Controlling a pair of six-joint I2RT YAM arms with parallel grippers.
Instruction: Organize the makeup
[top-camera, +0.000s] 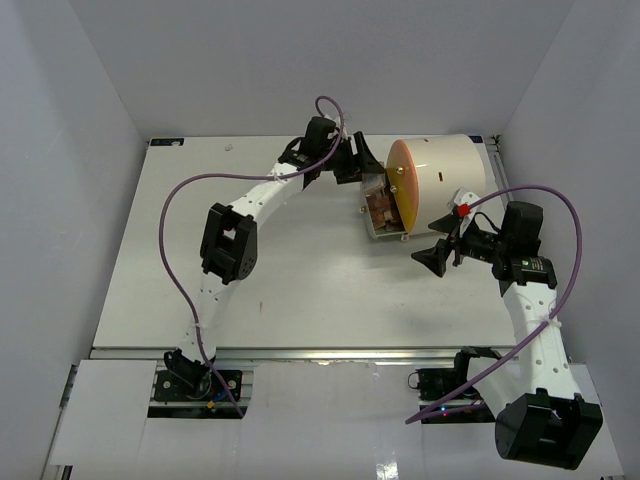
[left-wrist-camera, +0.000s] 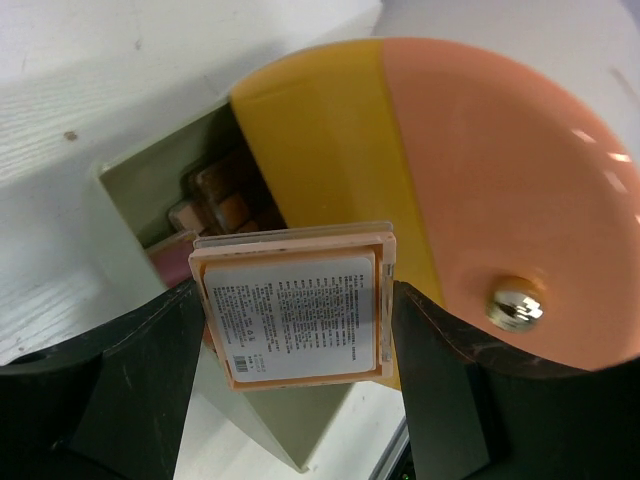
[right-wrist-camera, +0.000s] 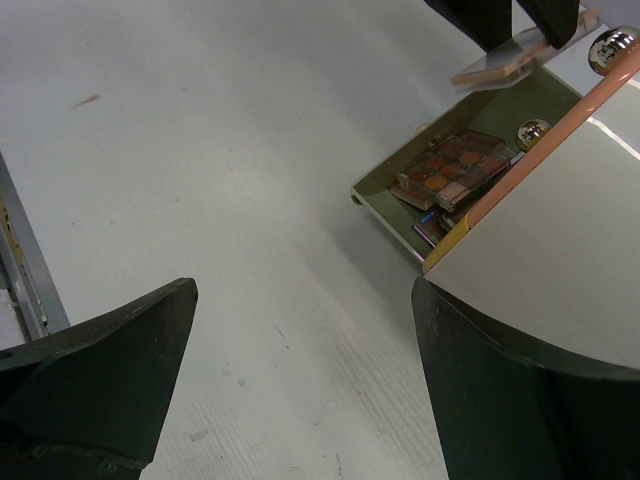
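The left claw (left-wrist-camera: 295, 335) is clenched on a flat peach-pink eyeshadow palette (left-wrist-camera: 293, 312), one finger on each side edge, the printed label side facing the wrist camera. It holds the palette over an open olive-grey drawer (left-wrist-camera: 135, 195) that juts out at the foot of the big cream cylinder (top-camera: 450, 170), just beside the cylinder's orange front (left-wrist-camera: 500, 180) and its small silver knob (left-wrist-camera: 515, 305). From the right wrist view the held palette (right-wrist-camera: 512, 62) hangs tilted above the drawer and clear of its contents. Several brown and orange palettes (right-wrist-camera: 450, 170) are stacked inside. The right claw (right-wrist-camera: 303, 292) is spread wide with nothing in it, over bare white tabletop (top-camera: 300, 280) near the drawer's front corner.
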